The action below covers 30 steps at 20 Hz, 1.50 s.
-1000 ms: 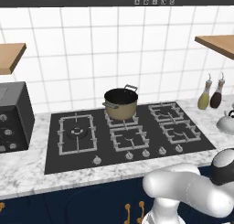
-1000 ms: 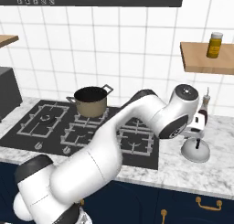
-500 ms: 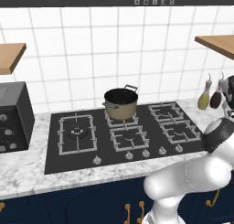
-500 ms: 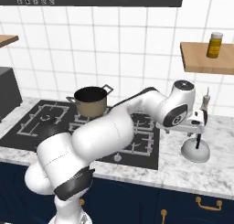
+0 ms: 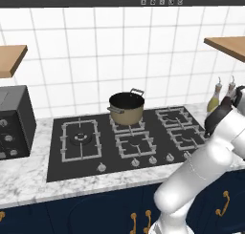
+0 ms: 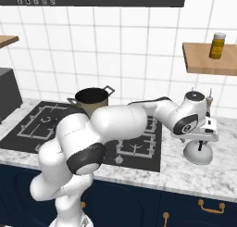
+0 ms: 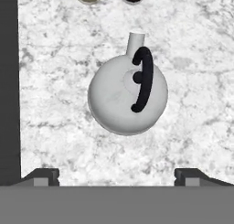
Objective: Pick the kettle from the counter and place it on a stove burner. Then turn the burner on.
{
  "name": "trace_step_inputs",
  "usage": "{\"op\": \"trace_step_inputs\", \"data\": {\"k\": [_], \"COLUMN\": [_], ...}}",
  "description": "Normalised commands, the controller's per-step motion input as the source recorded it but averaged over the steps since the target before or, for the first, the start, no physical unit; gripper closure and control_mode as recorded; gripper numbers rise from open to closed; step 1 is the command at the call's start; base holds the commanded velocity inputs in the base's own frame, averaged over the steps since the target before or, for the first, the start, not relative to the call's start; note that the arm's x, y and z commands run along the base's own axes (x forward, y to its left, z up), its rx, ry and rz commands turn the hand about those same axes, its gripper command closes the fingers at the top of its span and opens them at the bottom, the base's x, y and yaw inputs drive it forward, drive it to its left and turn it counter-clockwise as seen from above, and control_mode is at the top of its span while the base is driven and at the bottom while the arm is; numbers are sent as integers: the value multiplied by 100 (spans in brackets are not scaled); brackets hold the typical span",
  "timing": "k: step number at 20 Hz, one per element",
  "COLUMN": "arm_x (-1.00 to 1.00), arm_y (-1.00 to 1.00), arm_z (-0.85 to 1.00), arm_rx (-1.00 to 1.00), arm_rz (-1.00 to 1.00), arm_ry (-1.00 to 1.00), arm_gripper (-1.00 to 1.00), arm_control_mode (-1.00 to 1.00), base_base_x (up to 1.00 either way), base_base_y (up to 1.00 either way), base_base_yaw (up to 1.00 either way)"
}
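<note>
My gripper [image 7: 117,176] hangs wide open and empty above the kettle [image 7: 127,94], which sits on the counter [image 7: 192,127] right of the cooktop [image 6: 60,129] (pot [image 6: 92,100] aboard); lifting, placing and lighting remain.

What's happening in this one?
The white arm has its open gripper poised above the kettle, which sits untouched on the marble counter to the right of the cooktop. In the hand view the kettle lies straight below, handle on top, spout towards two bottles. The tan pot occupies a rear middle grate; the small front right burner is bare. Nothing is lifted yet.
</note>
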Motion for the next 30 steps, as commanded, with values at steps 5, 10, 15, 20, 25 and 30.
{"op": "trace_step_inputs", "data": {"k": [5, 10, 15, 20, 25, 30], "arm_x": [33, 9, 16, 30, 32, 8], "arm_y": [-35, -1, 0, -1, -19, -10], "arm_z": [-10, -2, -27, -47, -48, -12], "arm_rx": [7, 4, 0, 0, 0, 0], "arm_rz": [0, 0, 0, 0, 0, 0], "arm_ry": [3, 0, 0, 0, 0, 0], "arm_gripper": [-100, -100, -100, -100, -100, 100], "arm_control_mode": [-100, -100, -100, -100, -100, -100], "base_base_x": [0, 0, 0, 0, 0, 0], "base_base_y": [0, 0, 0, 0, 0, 0], "base_base_yaw": [0, 0, 0, 0, 0, 0]}}
